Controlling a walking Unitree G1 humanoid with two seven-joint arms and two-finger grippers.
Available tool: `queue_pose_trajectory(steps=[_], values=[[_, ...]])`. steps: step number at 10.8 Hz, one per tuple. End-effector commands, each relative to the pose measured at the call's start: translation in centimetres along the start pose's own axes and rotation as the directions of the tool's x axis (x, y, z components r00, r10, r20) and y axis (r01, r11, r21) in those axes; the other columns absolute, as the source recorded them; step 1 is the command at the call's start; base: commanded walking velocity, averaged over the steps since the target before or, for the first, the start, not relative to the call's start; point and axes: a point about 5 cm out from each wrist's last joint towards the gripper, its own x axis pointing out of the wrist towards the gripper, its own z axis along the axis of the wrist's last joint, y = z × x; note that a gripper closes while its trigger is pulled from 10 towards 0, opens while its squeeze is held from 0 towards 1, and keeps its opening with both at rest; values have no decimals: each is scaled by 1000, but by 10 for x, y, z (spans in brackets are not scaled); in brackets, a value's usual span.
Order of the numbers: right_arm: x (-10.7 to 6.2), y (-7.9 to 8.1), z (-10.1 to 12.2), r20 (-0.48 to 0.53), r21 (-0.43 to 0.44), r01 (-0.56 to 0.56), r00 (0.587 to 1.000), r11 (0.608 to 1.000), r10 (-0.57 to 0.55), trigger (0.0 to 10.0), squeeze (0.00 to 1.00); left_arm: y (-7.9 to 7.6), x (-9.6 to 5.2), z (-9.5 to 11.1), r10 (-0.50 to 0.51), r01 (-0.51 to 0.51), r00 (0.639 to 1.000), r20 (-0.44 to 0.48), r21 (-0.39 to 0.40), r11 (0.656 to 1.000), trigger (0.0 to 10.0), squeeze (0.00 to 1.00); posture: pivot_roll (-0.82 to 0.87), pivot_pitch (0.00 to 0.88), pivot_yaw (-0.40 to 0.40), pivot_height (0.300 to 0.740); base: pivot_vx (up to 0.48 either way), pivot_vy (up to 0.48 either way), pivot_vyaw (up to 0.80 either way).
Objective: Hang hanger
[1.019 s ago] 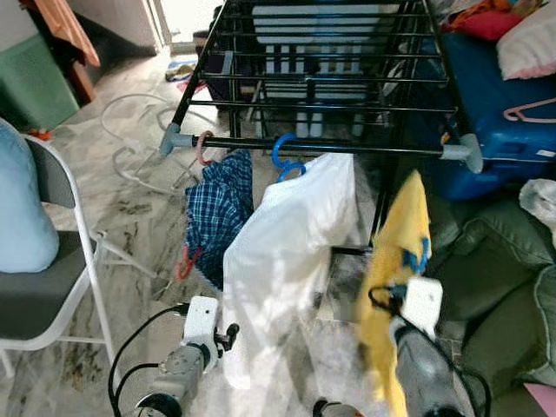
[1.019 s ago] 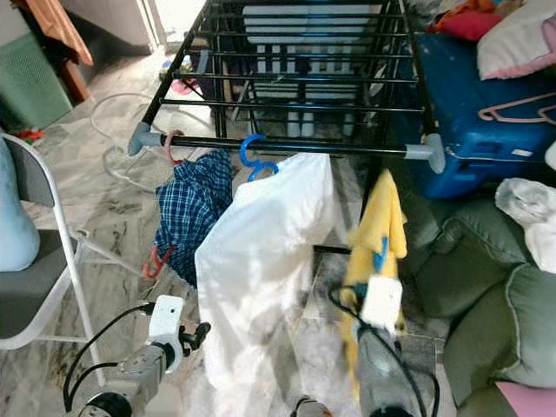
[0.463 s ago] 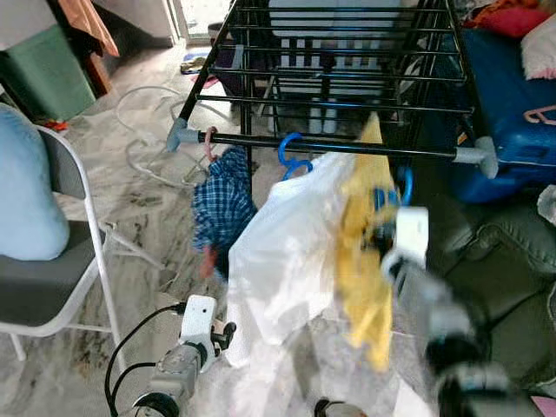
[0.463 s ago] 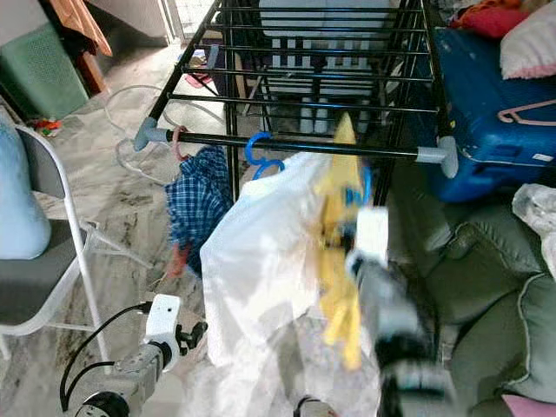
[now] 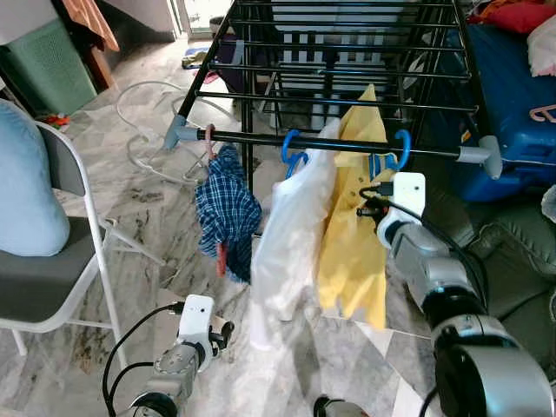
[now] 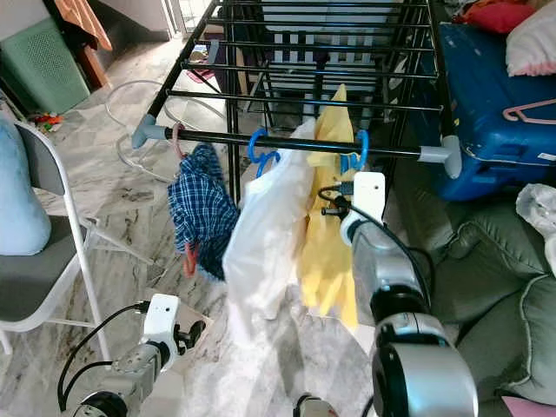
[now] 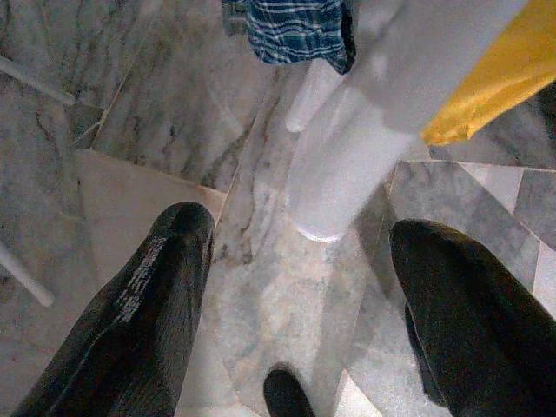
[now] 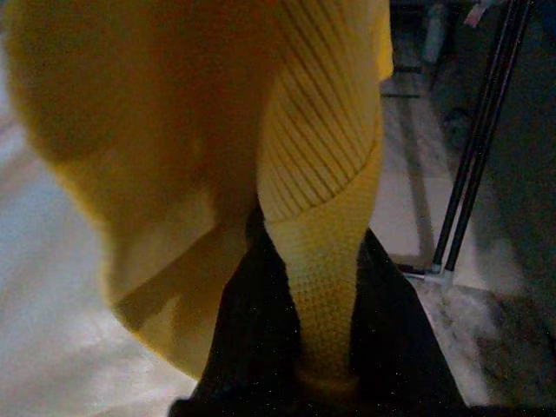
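Observation:
A yellow garment [image 5: 354, 234] hangs from a blue hanger whose hook [image 5: 401, 148] sits over the front rail [image 5: 252, 139] of the black drying rack. My right gripper [image 5: 370, 205] is raised beside it, just under the rail. In the right wrist view its black fingers [image 8: 236, 347] are shut on a fold of the yellow garment [image 8: 321, 261]. To the left on the same rail hang a white garment [image 5: 291, 234] on another blue hanger [image 5: 292, 149] and a plaid blue garment [image 5: 228, 208] on a pink hanger [image 5: 208, 139]. My left gripper [image 7: 295, 287] hangs low over the marble floor, open and holding nothing.
A grey folding chair [image 5: 43, 295] with a light blue cushion [image 5: 26, 200] stands at the left. A blue case [image 5: 512, 95] and a green sofa [image 5: 512, 252] close off the right. A white hose [image 5: 143, 100] lies on the floor beyond the rack's left end.
My right arm has lifted the yellow garment from low at the right up to the rail, and its blue hook now sits over the rail. The white garment bunched narrower.

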Motion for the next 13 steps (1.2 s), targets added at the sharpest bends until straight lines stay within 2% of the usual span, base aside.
queue_pose_trajectory(steps=[1,3,5,7,11,12,13], values=[[3,-1,20,29,33,17,999,999,-18,10000,0,7,-3,-6,21,-21,1000,-14,7,1000,10000,0,-171,126,60,740,0,0,0],[7,0,17,-39,40,52,998,998,-51,10000,0,11,-5,-9,28,-28,999,-20,12,1000,10000,0,-141,149,55,740,0,0,0],[9,8,6,-95,109,50,995,993,-40,10000,0,23,-9,-9,53,-53,999,-2,10,999,10000,0,-85,167,51,740,0,0,0],[9,12,-1,-117,138,53,992,989,-36,10000,0,31,-11,-8,66,-66,998,18,15,998,10000,0,-56,175,53,740,0,0,0],[8,14,-12,-136,176,48,990,983,-24,10000,0,29,-10,-1,62,-63,997,54,27,998,10000,0,-48,181,61,740,0,0,0],[7,11,-12,-127,183,53,991,982,-30,10000,1000,28,-9,0,56,-58,997,57,29,998,10000,0,-54,180,63,740,0,0,0],[6,6,-11,-117,80,68,991,994,-58,10000,1000,27,-8,2,49,-51,997,61,31,998,10000,0,-63,177,64,740,0,0,0]])
